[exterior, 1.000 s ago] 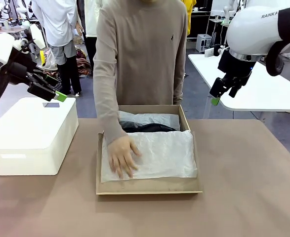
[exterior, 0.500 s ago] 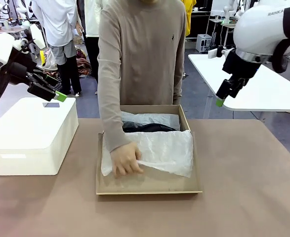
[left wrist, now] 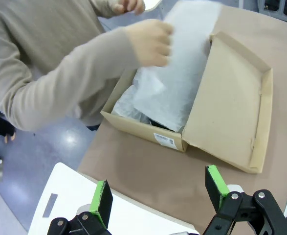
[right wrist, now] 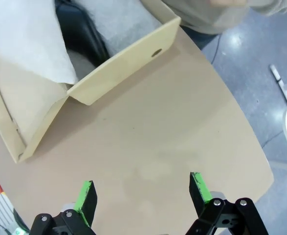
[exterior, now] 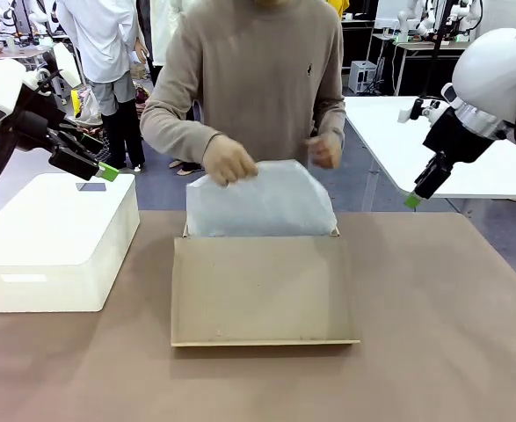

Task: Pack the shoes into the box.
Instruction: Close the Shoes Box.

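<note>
The tan cardboard box (exterior: 332, 230) stands mid-table, its flap lid (exterior: 262, 290) lying flat towards me. A person's hands hold white tissue paper (exterior: 262, 202) up over the box, which hides the inside in the front view. In the right wrist view a black shoe (right wrist: 82, 34) lies inside the box (right wrist: 123, 54) beside the tissue (right wrist: 26, 39). A dark bit of shoe (left wrist: 150, 120) also peeks out under the lifted tissue (left wrist: 180, 73). My left gripper (exterior: 99, 156) hangs open above the white box, far left. My right gripper (exterior: 420, 189) hangs open, right of the box. Both are empty (left wrist: 160, 193) (right wrist: 143, 192).
A large white plastic box (exterior: 55, 237) stands on the table's left side. The person stands at the far edge behind the cardboard box. Another white table (exterior: 468, 149) stands behind on the right. Bare brown tabletop (exterior: 442, 316) lies right of the box.
The person's hand has lifted the tissue paper off the lid and raised it over the box. My right gripper has moved right and lower. The left arm has not moved.
</note>
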`<state>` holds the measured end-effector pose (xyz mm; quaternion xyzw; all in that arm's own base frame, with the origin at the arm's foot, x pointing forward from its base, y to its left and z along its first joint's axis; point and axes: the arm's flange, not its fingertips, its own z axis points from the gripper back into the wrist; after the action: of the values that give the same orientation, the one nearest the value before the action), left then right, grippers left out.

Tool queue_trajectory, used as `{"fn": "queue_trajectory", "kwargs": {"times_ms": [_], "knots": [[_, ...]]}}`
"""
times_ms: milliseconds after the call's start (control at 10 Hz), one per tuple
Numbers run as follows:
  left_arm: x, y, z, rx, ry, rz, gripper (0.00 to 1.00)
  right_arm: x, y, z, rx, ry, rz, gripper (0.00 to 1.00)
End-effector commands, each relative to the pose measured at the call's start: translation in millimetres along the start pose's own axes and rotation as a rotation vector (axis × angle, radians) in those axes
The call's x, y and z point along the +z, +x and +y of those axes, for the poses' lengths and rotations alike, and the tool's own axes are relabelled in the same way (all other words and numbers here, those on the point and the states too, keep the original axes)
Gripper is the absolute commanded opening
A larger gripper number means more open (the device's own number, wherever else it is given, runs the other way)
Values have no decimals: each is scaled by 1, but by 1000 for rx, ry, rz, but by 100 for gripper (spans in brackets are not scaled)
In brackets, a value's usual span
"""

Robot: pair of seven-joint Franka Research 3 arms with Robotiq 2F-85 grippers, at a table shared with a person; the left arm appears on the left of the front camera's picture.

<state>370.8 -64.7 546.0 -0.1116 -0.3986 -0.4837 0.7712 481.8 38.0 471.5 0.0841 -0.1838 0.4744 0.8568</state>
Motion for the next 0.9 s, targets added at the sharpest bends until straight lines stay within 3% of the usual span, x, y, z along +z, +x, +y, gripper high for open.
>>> {"fn": "queue_trajectory", "kwargs": {"times_ms": [0,200,600,800], "knots": [[0,-2,1,-11,-11,-12,100,-6,-13,6,87,20,-79,100],[0,-2,1,-11,-11,-12,100,-3,-3,4,39,9,-16,100],[0,-2,1,-11,-11,-12,100,-5,-5,6,39,16,-16,100],[0,-2,1,-11,-11,-12,100,-10,3,2,114,82,-81,63]]}}
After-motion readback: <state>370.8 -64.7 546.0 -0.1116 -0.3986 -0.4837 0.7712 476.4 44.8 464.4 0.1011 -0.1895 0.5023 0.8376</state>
